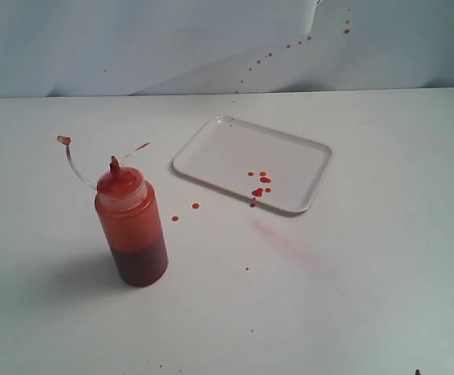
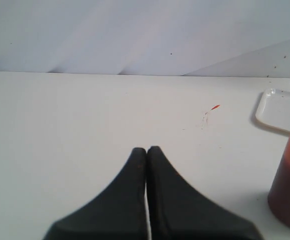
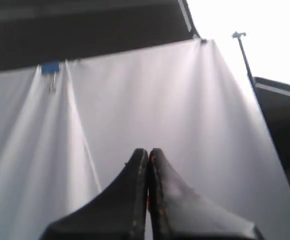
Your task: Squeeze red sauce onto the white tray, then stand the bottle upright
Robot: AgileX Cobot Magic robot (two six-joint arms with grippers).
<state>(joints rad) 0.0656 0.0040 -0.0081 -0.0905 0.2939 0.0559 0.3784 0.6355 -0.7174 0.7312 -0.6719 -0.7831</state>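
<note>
Bottle [image 1: 130, 226] stood upright on the white table [image 1: 352, 297], well apart from the white tray [image 1: 234, 148] and to its left in the exterior view. Its nozzle [image 1: 115, 165] was uncapped and the tethered cap [image 1: 63, 141] hung out to one side. Red sauce [image 1: 258, 191] lay as a small cluster of drops on the tray near its front rim, with two stray drops [image 1: 195, 205] on the table between tray and bottle and a faint pink smear [image 1: 273, 232] just in front of the tray. From that, both parts of the task looked done: sauce on the tray, bottle on its base, nothing gripping it. The left gripper [image 2: 146, 150] hovered low over bare table beside the bottle, jaws pressed together and empty, probably held clear so as not to knock it. The right gripper [image 3: 148, 151] was likewise closed on nothing and aimed at the white backdrop cloth [image 3: 135, 100], apparently away from the work.
</note>
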